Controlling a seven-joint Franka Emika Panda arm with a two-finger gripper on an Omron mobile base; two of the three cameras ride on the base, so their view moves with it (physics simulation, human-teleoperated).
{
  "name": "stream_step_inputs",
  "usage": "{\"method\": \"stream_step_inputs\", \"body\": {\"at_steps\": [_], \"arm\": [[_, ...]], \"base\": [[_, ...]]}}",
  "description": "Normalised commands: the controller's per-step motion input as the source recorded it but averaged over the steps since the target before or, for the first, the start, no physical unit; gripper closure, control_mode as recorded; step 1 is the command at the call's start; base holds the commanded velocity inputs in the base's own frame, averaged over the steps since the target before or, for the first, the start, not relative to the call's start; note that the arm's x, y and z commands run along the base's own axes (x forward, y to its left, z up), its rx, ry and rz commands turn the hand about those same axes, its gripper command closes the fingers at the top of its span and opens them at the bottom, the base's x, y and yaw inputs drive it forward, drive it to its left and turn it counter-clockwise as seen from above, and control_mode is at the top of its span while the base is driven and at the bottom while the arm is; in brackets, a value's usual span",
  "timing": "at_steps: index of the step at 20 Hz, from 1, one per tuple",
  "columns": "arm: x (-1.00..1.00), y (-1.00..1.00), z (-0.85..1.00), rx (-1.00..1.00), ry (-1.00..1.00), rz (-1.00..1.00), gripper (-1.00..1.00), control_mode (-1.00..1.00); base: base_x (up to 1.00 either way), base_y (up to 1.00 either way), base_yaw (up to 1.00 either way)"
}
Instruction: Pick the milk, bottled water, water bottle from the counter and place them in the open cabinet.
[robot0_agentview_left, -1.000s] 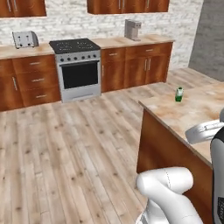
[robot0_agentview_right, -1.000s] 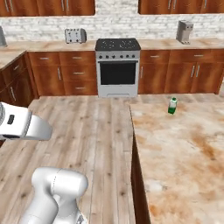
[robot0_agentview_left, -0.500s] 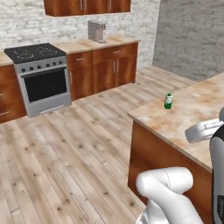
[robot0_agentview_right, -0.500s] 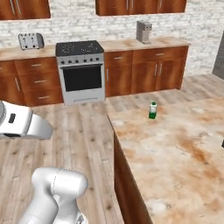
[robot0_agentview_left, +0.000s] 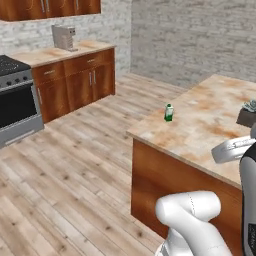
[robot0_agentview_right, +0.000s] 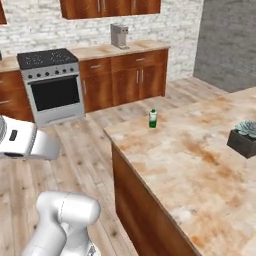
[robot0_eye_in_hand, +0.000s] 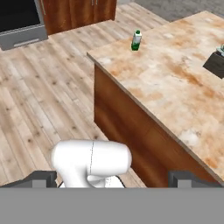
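Note:
The milk, a small green-and-white carton, stands upright near the corner of the beige marble counter. My gripper is open, with its two dark fingertips wide apart at the bottom of the hand view and nothing between them. It hangs well short of the counter, looking down over the island's corner and the floor. The bottled water, the water bottle and the open cabinet are out of view.
A dark planter with a succulent sits on the island's right side. Across the wooden floor stand a stove, low cupboards and a coffee machine.
The whole picture has shifted: the base has swung to the right, so the stove and cupboards slid left and the island fills more of the views. The milk stays put on the counter.

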Motion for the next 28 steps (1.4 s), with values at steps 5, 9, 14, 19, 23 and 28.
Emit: {"method": "stream_step_inputs", "body": {"at_steps": [5, 9, 14, 19, 23, 28], "arm": [[0.00, 0.00, 0.00, 0.00, 0.00, 0.00, -1.00, 1.00], [0.00, 0.00, 0.00, 0.00, 0.00, 0.00, -1.00, 1.00], [0.00, 0.00, 0.00, 0.00, 0.00, 0.00, -1.00, 1.00], [0.00, 0.00, 0.00, 0.00, 0.00, 0.00, -1.00, 1.00], [0.00, 0.00, 0.00, 0.00, 0.00, 0.00, -1.00, 1.00], [0.00, 0.00, 0.00, 0.00, 0.00, 0.00, -1.00, 1.00]], "base": [[0.02, 0.68, -0.41], [0.09, 0.78, -0.40], [0.14, 0.74, -0.38], [0.19, 0.51, -0.36], [0.16, 0.54, -0.38], [0.13, 0.59, -0.35]]}}
